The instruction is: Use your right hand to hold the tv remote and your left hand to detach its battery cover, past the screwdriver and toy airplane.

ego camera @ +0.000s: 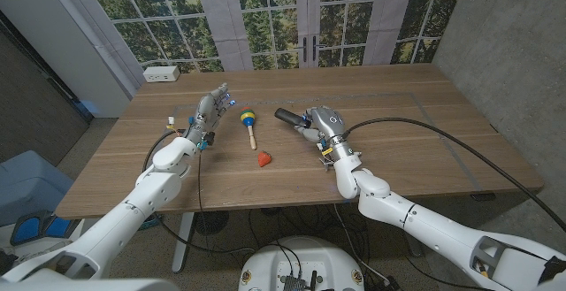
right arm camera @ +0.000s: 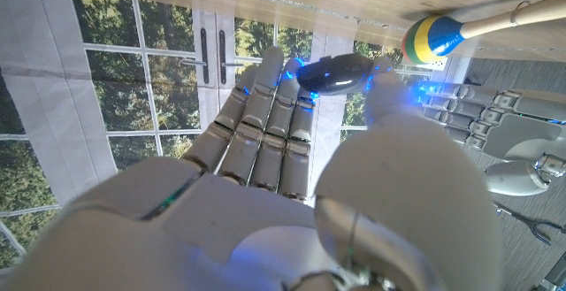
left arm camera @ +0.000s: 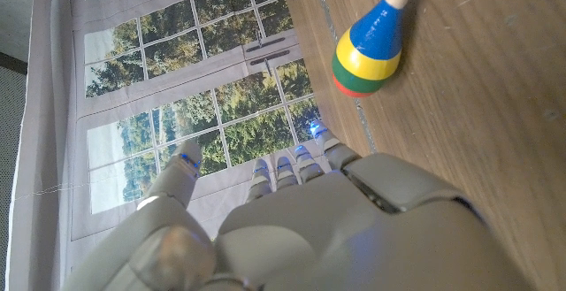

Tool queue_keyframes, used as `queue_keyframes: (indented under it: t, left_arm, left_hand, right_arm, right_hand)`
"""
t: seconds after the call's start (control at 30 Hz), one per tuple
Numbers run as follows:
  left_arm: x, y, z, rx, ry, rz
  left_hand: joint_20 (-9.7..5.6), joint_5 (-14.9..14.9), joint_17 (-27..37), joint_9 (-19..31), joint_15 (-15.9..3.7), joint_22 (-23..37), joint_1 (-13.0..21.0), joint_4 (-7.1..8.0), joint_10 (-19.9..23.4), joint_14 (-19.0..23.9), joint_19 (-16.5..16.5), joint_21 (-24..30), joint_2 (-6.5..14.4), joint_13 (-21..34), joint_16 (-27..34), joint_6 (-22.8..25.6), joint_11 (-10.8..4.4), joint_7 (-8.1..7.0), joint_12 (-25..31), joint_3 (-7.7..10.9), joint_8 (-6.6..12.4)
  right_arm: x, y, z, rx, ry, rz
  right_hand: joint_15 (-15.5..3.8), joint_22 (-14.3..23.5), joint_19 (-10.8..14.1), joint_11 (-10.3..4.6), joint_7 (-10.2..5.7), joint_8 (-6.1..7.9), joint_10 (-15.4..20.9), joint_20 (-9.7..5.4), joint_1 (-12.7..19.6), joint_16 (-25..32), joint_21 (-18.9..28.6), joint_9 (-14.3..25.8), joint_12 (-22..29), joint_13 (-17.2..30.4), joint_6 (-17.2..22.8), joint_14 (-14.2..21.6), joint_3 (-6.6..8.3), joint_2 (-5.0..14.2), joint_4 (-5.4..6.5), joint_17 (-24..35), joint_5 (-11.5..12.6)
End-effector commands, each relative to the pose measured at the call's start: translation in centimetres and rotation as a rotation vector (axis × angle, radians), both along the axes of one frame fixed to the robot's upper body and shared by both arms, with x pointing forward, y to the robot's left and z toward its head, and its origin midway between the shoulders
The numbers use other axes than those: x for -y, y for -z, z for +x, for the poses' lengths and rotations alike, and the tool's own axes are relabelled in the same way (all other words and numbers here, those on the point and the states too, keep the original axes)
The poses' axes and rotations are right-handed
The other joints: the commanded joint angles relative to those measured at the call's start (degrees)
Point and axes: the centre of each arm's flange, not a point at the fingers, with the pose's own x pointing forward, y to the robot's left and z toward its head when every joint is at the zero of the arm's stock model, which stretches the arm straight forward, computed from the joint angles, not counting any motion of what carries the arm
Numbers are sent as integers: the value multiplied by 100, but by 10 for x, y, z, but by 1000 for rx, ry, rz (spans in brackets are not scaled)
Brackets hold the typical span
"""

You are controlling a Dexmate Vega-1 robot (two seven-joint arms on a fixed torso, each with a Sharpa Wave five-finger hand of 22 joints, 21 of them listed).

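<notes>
Your right hand [ego camera: 324,123] is gripping one black tv remote [ego camera: 288,116] above the counter [ego camera: 416,141], fingers [right arm camera: 265,114] wrapping it. Your left hand [ego camera: 210,110] is hovering with fingers apart, holding nothing. Between them are lying one striped wooden-handled toy [ego camera: 248,121] and one small red piece [ego camera: 263,159].

A brown wooden plank worktop [ego camera: 416,141] stands in a room with a hanging cloth printed with tall white-framed paned windows and double glass doors [ego camera: 305,17] along the far wall, green trees showing behind them in the print. A textured grey wall [ego camera: 504,52] rises on the right. A white power strip [ego camera: 162,74] sits on the worktop's far left corner. Grey floor [ego camera: 84,141] lies at left.
</notes>
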Motion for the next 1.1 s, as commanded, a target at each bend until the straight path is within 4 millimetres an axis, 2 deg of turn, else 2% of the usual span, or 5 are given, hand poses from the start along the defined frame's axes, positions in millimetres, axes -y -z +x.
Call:
queue_keyframes:
  t: [0.03, 0.27, 0.83, 0.97, 1.1]
  left_arm:
    - [-2, -1, 1, -29, 56, -21]
    - [2, -7, 4, -40, 80, 15]
    - [17, -20, 12, -63, 152, 108]
    - [20, -23, 12, -62, 182, 111]
    - [21, -27, 11, -57, 206, 112]
  left_hand:
    - [84, 12, 22, 43, 14, 34, 397, -61, 407, 488, 306, -7, 250, 35, 88, 307, 77, 150, 83, 183, 49]
    - [72, 0, 30, 56, -60, 48, 576, -116, 929, 1078, 588, 7, 3, 52, 147, 674, 57, 274, 165, 76, 88]
    - [31, -62, 65, 77, -286, 65, 764, -197, 1154, 1538, 720, -39, -700, 88, 167, 832, -86, 286, 141, -223, 123]
    - [124, -71, 84, 84, -224, 75, 778, -132, 1181, 1504, 530, -148, -1018, 104, 111, 854, -105, 256, 110, -383, 121]
    - [189, -66, 93, 87, -195, 80, 746, -103, 1168, 1448, 379, -222, -1138, 110, 79, 855, -85, 247, 86, -455, 107]
  right_arm:
    - [-1, -2, -6, 76, 8, 7]
    - [-6, -5, -7, 107, 8, 2]
    - [-17, -14, -8, 155, -15, 4]
    - [-19, -16, -8, 164, -23, 8]
    - [-21, -17, -8, 174, -36, 15]
  right_hand:
    - [-816, 16, 31, -1016, -627, 17, 955, -92, 829, -60, 62, -31, 13, 7, 579, 84, 181, 717, -67, 47, 48]
    - [-814, 17, 7, -997, -633, 14, 951, -109, 843, -105, 82, -62, 7, 7, 601, 103, 178, 690, -67, 94, 60]
    - [-807, 17, -55, -1042, -656, 18, 977, -102, 832, -246, 145, -103, 4, 16, 626, 151, 173, 662, -38, 232, 88]
    - [-819, 17, -67, -1029, -653, 26, 979, -95, 839, -269, 157, -98, 4, 21, 628, 162, 172, 653, -43, 264, 93]
    - [-822, 17, -77, -1040, -659, 31, 990, -93, 844, -293, 168, -91, -3, 8, 624, 168, 175, 654, -43, 288, 98]
